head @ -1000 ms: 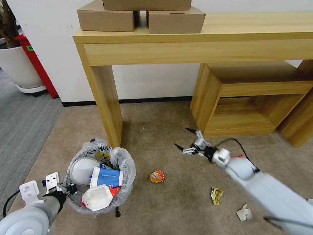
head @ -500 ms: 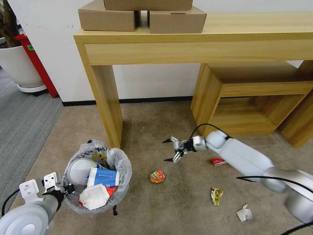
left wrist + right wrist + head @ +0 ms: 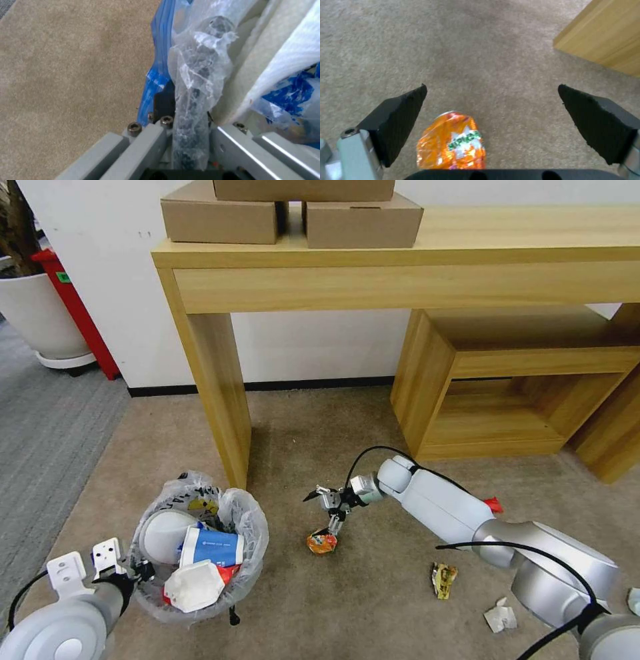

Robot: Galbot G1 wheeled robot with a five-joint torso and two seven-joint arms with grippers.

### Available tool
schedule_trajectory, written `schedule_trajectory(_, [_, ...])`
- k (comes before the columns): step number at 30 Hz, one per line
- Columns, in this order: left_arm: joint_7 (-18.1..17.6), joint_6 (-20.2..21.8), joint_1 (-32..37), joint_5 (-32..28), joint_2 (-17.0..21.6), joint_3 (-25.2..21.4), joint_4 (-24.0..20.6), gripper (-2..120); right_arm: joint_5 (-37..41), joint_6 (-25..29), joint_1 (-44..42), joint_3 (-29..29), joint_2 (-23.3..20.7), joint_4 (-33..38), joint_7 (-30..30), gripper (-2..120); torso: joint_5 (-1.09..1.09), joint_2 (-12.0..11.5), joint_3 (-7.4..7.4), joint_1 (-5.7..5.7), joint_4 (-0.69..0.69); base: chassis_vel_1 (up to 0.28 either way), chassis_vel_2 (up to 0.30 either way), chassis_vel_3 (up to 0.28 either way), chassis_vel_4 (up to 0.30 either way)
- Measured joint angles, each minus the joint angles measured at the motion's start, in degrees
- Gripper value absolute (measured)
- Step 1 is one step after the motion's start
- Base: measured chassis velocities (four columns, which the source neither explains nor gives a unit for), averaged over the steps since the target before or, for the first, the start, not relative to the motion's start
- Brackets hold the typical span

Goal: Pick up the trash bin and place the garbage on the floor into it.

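The trash bin, lined with a crinkly plastic bag, stands on the beige floor at the lower left. It holds a white slipper, a blue-white carton and crumpled paper. My left gripper is shut on its bag-covered rim, with a finger on each side. My right gripper hangs open just above the orange packet; the packet lies between the spread fingers, untouched. More garbage lies to the right: a yellowish wrapper, crumpled white paper, and a red wrapper mostly hidden by my right arm.
A wooden desk leg stands just behind the bin. A low wooden shelf sits at the right, and cardboard boxes rest on the desk. Grey striped carpet and a white planter lie at the left.
My right arm has swung left and down, bringing the open gripper from near the shelf to just over the orange packet. The bin has shifted slightly with my left gripper.
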Motion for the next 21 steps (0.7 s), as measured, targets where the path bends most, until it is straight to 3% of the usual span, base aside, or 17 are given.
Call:
schedule_trajectory(8, [0.01, 0.02, 0.02, 0.32, -0.03, 0.26, -0.09, 0, -3.68, 3.83, -1.65, 1.96, 1.08, -5.01, -2.68, 100, 0.01, 0.0, 0.0, 0.0, -0.01, 0.0, 0.0, 0.0, 0.0])
schedule_trajectory(21, [0.58, 0.19, 0.62, 2.01, -1.07, 1.01, 0.16, 0, -7.49, 4.57, -4.73, 3.82, 4.48, -11.02, 2.54, 100, 0.01, 0.0, 0.0, 0.0, 0.0, 0.0, 0.0, 0.0, 0.0])
